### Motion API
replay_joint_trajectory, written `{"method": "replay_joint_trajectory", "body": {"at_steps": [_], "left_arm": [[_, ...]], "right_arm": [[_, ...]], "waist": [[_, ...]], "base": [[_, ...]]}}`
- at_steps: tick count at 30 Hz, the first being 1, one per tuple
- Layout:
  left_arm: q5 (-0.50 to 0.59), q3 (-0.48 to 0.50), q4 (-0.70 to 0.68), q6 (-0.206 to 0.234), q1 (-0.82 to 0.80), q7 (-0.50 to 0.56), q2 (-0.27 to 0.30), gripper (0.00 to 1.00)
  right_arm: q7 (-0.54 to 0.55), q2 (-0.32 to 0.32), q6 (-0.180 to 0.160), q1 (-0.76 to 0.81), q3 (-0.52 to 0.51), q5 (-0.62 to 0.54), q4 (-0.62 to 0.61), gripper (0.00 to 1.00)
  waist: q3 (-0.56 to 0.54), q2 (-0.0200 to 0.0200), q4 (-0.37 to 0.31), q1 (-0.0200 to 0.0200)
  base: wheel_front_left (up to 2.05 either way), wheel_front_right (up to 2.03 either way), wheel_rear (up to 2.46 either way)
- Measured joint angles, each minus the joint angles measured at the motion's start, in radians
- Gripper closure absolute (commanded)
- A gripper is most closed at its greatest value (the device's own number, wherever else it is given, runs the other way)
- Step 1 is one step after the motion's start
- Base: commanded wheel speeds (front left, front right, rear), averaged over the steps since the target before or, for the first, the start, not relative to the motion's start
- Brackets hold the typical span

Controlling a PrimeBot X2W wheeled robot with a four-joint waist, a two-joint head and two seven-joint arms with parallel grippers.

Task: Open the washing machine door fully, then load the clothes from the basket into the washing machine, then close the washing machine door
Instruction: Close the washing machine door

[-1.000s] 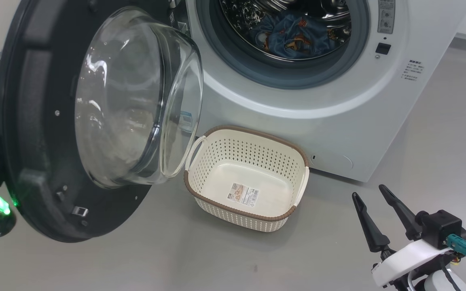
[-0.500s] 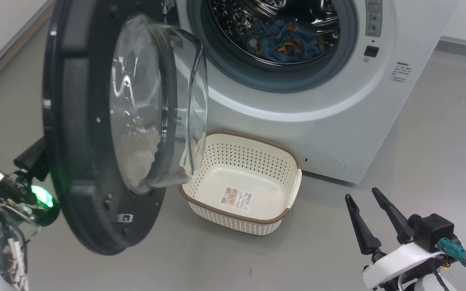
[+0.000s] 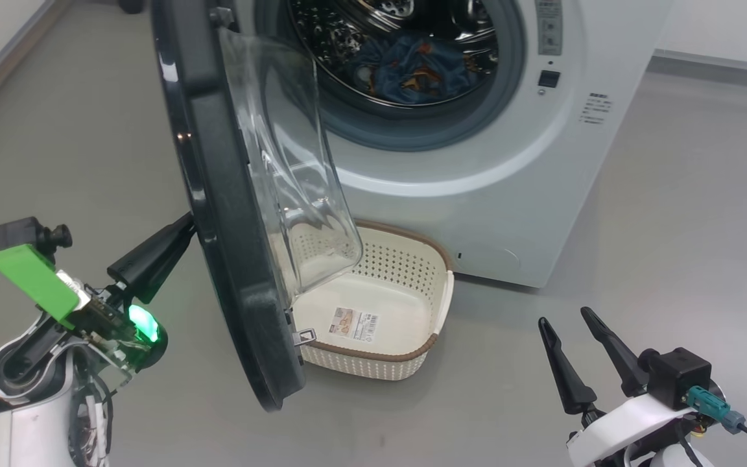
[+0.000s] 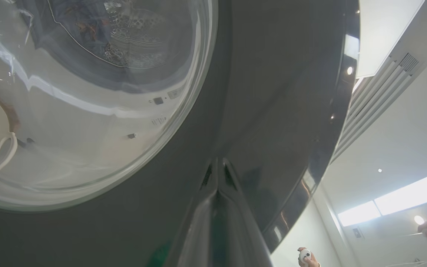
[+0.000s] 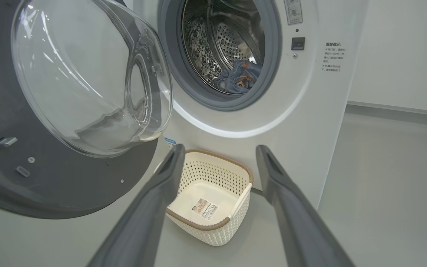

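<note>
- basket [image 3: 380, 360]: on the floor before the washing machine [image 3: 477, 188], left part hidden behind the washing machine door [image 3: 218, 194]; sticker [image 3: 354, 322] inside.
- clothes [image 3: 412, 68]: in the drum, top in view.
- left gripper [image 4: 217, 167]: fingers together, empty, tips on the door's outer face.
- right gripper [image 3: 564, 316]: spread wide, empty.

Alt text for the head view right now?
The shut left hand touches the outer face of the open washing machine door. The clothes lie in the drum; the basket sits below, and the open right hand hovers at lower right.

head cam down, wrists low, all share door [image 3: 218, 194]
</note>
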Motion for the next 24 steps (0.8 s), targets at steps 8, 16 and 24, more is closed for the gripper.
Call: {"method": "replay_joint_trajectory", "body": {"at_steps": [8,16,24], "left_arm": [[-0.028,-0.007,-0.038,0.000,0.023,-0.048,0.002,1.00],[-0.033,-0.037,-0.052,0.000,0.021,-0.111,0.000,1.00],[-0.030,-0.092,-0.036,-0.003,0.011,-0.185,-0.001,1.00]], "right_arm": [[0.000,0.001,0.000,0.001,-0.008,-0.001,0.003,0.00],[0.000,0.000,0.000,0.001,-0.015,-0.001,0.002,0.00],[0.000,-0.006,0.000,0.002,-0.019,-0.001,0.002,0.00]], "waist": [[-0.008,0.0000,-0.090,0.0000],[-0.010,0.0000,-0.172,0.0000],[-0.016,0.0000,-0.232,0.0000]], "base": [[0.00,0.00,0.00],[0.00,0.00,0.00],[0.00,0.00,0.00]]}}
